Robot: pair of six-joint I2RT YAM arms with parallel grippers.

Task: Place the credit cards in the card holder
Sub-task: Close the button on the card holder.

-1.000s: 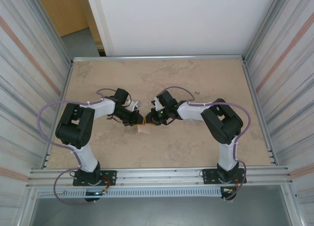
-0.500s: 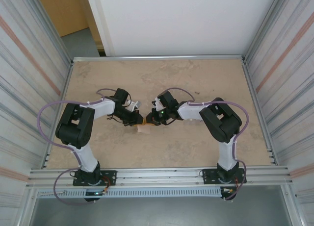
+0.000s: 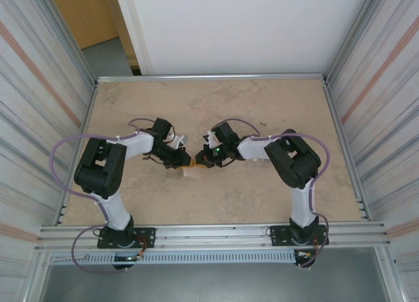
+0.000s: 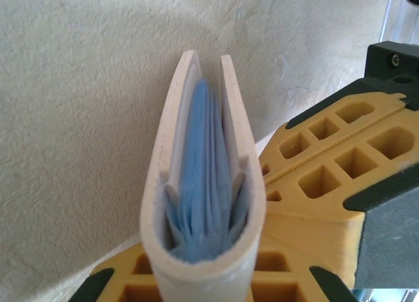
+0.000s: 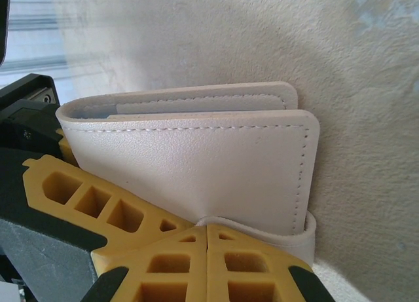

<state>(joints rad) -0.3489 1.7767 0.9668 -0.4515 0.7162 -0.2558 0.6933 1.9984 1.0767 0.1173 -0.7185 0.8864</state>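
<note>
While my left gripper (image 4: 200, 282) pinches the beige wallet (image 4: 233, 118) enclosing the bluish card holder (image 4: 206, 184), my right gripper (image 5: 207, 242), pressed together, sits beneath, perhaps touching it.

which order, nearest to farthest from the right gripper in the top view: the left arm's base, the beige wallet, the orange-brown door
From the right gripper:
1. beige wallet, at its fingertips, mid-table.
2. left arm's base, at the table's near edge, left side.
3. orange-brown door, beyond the table's far left corner.
</note>
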